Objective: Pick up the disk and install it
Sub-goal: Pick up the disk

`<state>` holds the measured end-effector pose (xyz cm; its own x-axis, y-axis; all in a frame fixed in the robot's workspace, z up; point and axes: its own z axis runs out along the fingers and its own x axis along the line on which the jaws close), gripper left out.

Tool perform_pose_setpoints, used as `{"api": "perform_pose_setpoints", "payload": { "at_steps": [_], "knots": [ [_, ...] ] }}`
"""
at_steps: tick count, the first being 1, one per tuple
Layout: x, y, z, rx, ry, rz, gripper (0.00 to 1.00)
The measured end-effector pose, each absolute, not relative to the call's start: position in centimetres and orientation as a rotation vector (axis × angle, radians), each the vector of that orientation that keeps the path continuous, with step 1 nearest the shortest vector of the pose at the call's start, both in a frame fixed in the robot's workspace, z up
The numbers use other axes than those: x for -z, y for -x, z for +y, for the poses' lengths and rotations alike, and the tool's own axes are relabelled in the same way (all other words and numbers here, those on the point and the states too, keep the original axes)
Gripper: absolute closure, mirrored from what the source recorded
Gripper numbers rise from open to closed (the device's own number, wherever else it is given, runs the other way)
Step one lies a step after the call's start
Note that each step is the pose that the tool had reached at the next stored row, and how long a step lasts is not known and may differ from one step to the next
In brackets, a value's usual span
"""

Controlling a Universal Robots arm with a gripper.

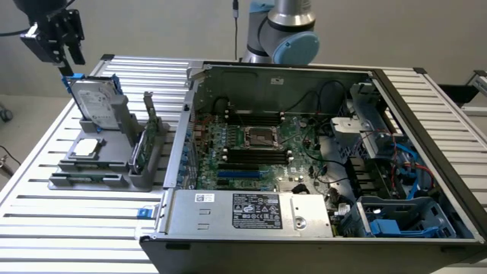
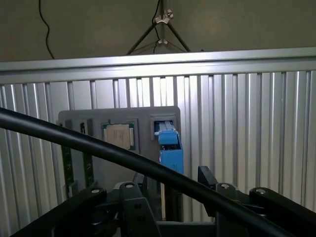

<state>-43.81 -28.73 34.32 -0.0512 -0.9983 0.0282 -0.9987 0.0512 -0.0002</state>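
The disk stands upright in the back slot of a grey holder at the exterior view's left, silver-grey with a white label and a blue frame. My gripper hangs just above its top edge, apart from it, open and holding nothing. In the wrist view the disk's blue top edge shows end-on between the spread black fingers of the gripper, and a black cable crosses in front.
The holder also carries a square silver processor chip and a thin green circuit card. An open computer case lies on the ribbed metal table, with blue-trimmed drive bays at its near right corner.
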Motion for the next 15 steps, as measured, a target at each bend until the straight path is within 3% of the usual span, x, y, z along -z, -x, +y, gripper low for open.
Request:
{"api": "perform_pose_setpoints", "payload": {
  "at_steps": [15],
  "knots": [
    [-31.6, 44.4, -28.7, -0.030, -2.145, -2.267, 0.46]
  ]
}}
